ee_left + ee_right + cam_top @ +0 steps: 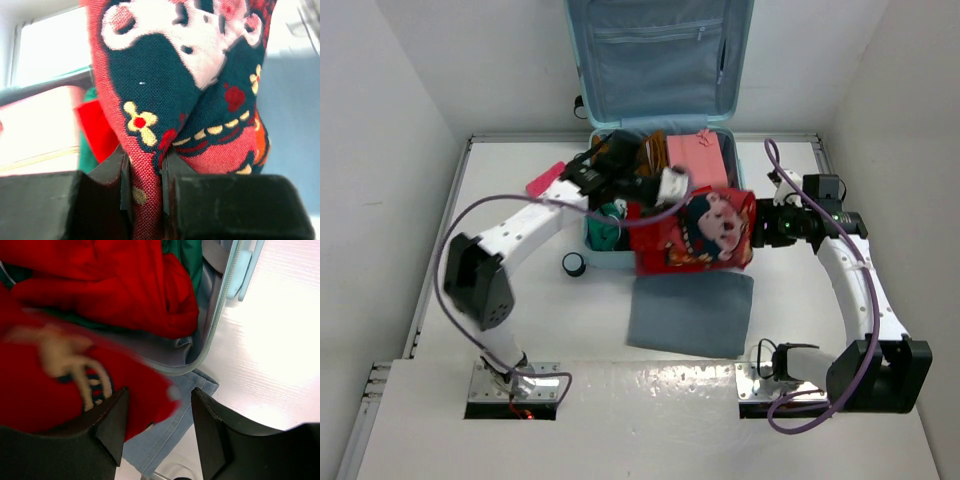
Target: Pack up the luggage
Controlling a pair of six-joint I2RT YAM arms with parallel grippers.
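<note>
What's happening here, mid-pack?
The left arm is handling a red patterned garment over the open luggage. The left end effector is pinched shut on the fabric. The right end effector sits at the garment's right edge, jaws apart. The garment hangs over the luggage's front edge, not yet inside. Clothes and a pink case are packed; a grey-blue cloth lies on the table.

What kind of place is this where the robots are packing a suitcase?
Probably a robot test lab, not a home: two robot arms bolted to a white table, plain white walls boxing it in, and an open suitcase being packed.
</note>
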